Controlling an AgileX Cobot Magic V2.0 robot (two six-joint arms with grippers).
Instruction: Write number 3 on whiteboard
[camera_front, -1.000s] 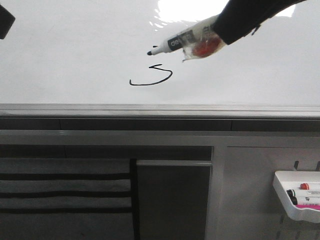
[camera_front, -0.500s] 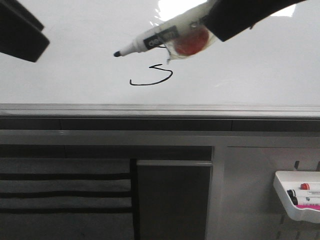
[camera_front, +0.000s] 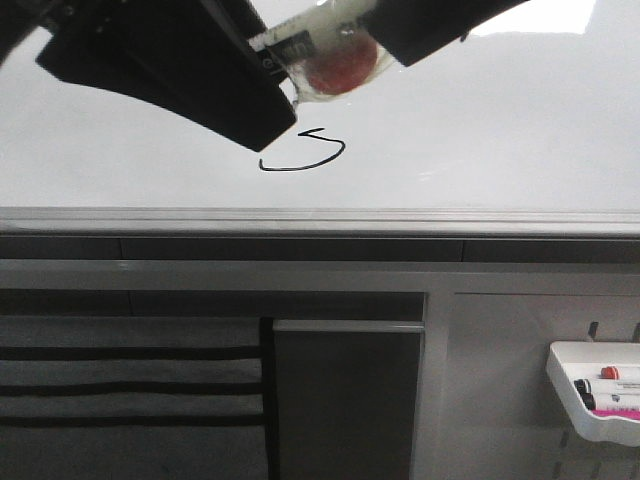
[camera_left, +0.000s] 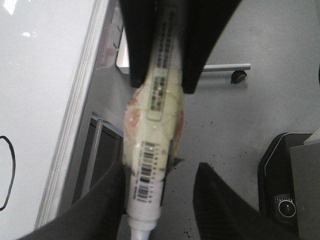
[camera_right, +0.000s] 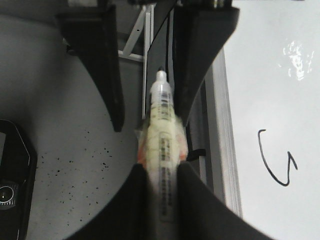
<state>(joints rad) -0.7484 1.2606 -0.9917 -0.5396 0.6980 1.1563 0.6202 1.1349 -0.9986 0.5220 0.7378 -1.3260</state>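
right gripper (camera_right: 159, 172): fingers clamped on the marker (camera_right: 162, 150) around its taped middle, tip pointing out past the fingertips
left gripper (camera_left: 160, 200): fingers spread apart, one on each side of the marker's tip end; contact with it can't be confirmed
marker: white barrel with barcode labels, wrapped mid-length in clear tape over something orange-red; sits between both grippers, lifted off the board in front view
whiteboard (camera_front: 480, 130): glossy white, grey rail along its near edge; lies beside and below both grippers
number 3 (camera_front: 305, 153): black hooked curve on the board, just below the left gripper's (camera_front: 170, 60) dark tip and below-left of the right gripper (camera_front: 335, 45); the whole hook shows, none of it is hidden by the left gripper
tray (camera_front: 570, 395): white, holding markers, mounted low on the stand, well apart from both grippers
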